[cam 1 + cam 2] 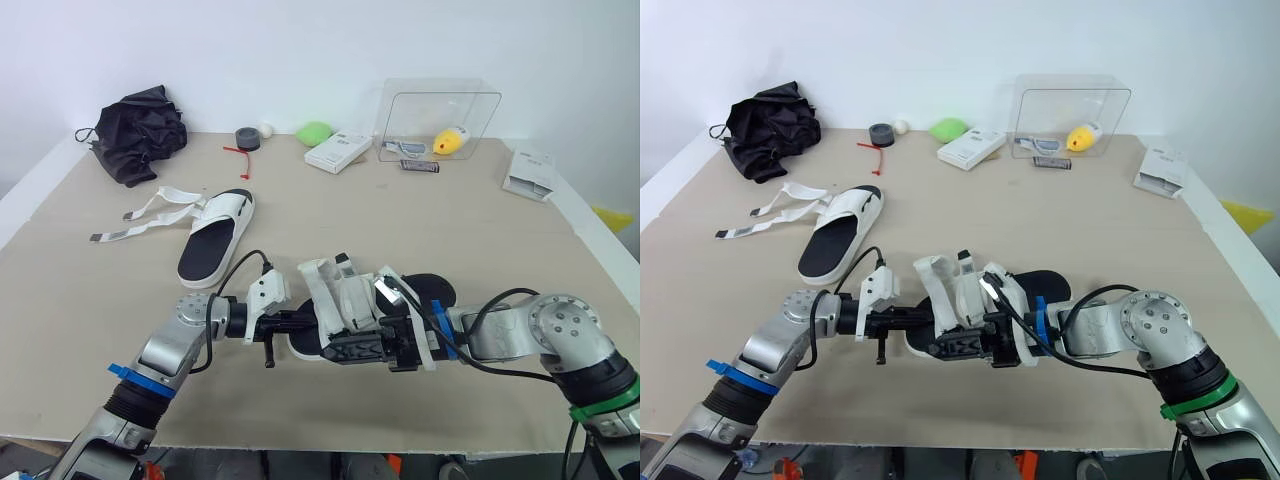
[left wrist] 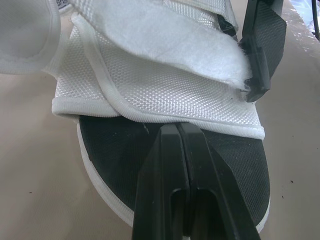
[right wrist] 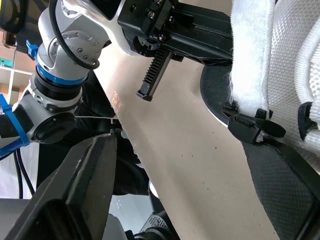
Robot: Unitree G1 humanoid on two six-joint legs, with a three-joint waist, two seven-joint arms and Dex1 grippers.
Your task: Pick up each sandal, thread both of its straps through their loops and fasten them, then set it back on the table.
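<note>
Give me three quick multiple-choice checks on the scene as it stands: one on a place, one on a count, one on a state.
1. Where is the sandal with loose straps?
A. On the robot's left side of the table, beyond the left arm
B. At the table's right edge
C. Stacked on the other sandal

2. How many sandals are on the table?
A. One
B. Two
C. Three

3. How is the left pincer?
A. Wide open
B. Shut on a strap
C. Shut, with nothing between its fingers

Answers:
1 A: it lies on the left with its straps spread flat.
2 B: that one, plus the near sandal between the two arms.
3 C: the left wrist view shows the fingers pressed together over the black sole.
</note>
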